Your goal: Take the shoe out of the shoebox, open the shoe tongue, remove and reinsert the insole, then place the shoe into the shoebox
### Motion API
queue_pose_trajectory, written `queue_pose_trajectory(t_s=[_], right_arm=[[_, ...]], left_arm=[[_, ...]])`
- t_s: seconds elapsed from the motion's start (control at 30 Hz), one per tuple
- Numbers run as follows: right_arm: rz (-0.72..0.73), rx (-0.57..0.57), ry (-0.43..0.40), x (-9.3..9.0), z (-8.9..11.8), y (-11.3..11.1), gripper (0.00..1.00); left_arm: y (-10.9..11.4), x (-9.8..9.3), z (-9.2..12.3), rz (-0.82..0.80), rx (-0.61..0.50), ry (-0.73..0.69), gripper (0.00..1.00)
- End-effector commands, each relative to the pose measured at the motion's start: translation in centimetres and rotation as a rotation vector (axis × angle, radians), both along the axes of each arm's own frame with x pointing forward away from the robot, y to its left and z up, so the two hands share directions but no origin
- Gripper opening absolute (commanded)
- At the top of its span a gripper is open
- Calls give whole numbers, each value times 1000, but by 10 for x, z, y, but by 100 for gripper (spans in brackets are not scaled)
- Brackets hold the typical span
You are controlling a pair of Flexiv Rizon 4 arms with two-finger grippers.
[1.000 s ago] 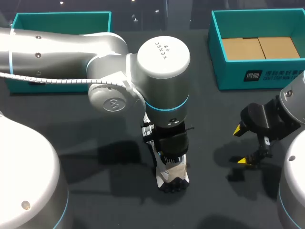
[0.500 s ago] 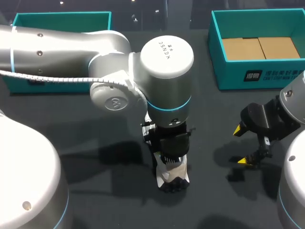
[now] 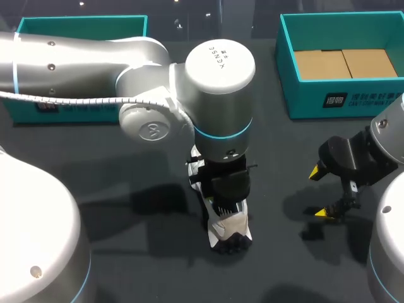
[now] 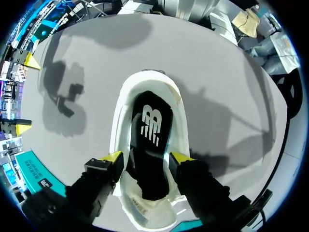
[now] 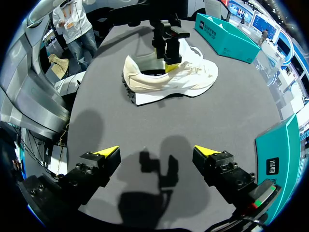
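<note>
A white shoe (image 3: 230,232) lies on the dark table near the middle, its black insole (image 4: 149,140) flat inside. My left gripper (image 4: 147,157) hangs straight over the shoe's opening. It is open, one yellow-tipped finger at each side of the insole by the collar. From the right wrist view the shoe (image 5: 169,79) lies on its sole with the left gripper (image 5: 169,60) dipping into its mouth. My right gripper (image 3: 319,192) hovers open over bare table to the right of the shoe, nothing between its fingers (image 5: 155,152).
A teal shoebox (image 3: 293,95) with a brown cardboard floor stands at the back right. A second teal box (image 3: 82,25) sits at the back left, partly behind my left arm. Dark table surface lies between the shoe and the right gripper.
The left arm's wrist shifted slightly over the shoe. The shoe and the right arm have stayed where they were.
</note>
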State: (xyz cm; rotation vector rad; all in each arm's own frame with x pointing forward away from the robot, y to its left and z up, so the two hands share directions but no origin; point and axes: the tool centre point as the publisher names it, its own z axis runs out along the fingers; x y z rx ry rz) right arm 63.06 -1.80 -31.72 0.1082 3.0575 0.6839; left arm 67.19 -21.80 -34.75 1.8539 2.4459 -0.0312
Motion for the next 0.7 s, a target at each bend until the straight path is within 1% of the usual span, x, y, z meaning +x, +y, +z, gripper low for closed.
queue_pose_trajectory(t_s=[0.03, 0.13, 0.17, 0.23, 0.33, 0.53, 0.63, 0.7], right_arm=[[-2, -3, -4, -2, 0, 0, 100], [-2, -3, -4, -2, 0, 0, 100], [-2, -3, -4, -2, 0, 0, 100], [-2, -3, -4, -2, 0, 0, 100], [-2, -3, -4, -2, 0, 0, 100], [-2, -3, -4, -2, 0, 0, 100], [-2, -3, -4, -2, 0, 0, 100], [-2, -3, -4, -2, 0, 0, 100]], left_arm=[[3, 5, 2, 4, 1, 6, 66], [4, 7, 3, 8, 1, 13, 66], [4, 8, 4, 9, 0, 14, 65], [5, 9, 4, 13, -2, 17, 59], [6, 10, 5, 17, -8, 30, 57], [9, 4, 5, 9, -15, 55, 65], [10, 2, 5, 9, -13, 52, 65], [10, 5, 4, 18, -11, 48, 65]])
